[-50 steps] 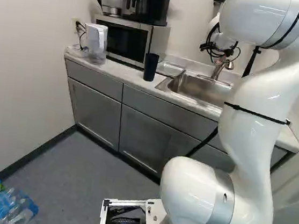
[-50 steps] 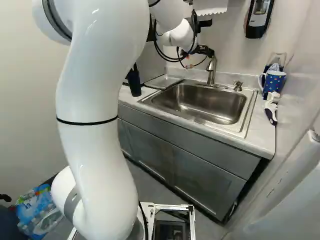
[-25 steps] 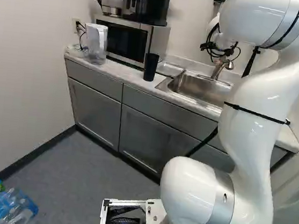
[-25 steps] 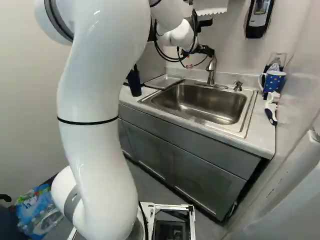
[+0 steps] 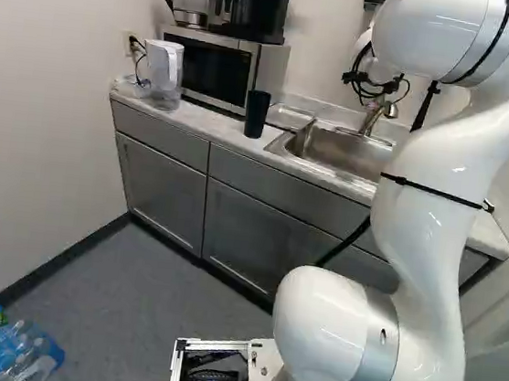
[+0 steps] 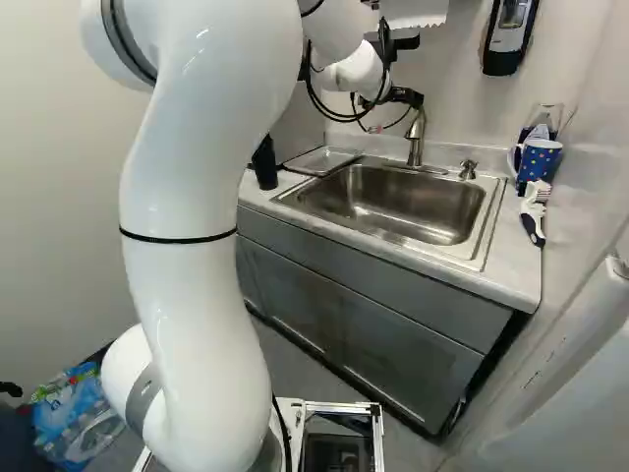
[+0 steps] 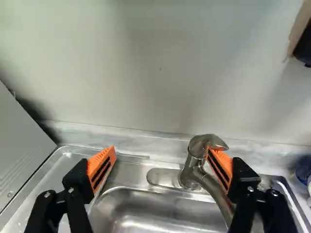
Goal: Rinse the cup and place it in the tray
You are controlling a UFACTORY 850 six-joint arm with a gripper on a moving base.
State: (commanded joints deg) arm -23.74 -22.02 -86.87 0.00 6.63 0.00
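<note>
Your hand (image 7: 160,154) stands wide | faucet (image 7: 196,147) just beside one finger, touch unclear | cup (image 5: 257,114) well apart on bench (image 5: 209,123)

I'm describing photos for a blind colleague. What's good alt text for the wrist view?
An open gripper, holding nothing, above a steel sink. One finger overlaps the faucet; whether they touch is unclear. A pale wall stands behind.

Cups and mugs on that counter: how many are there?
2: a black cup beside the sink and a dotted blue mug at the right of the right base view. The clear container behind the mug may be another; I can't tell.
</note>
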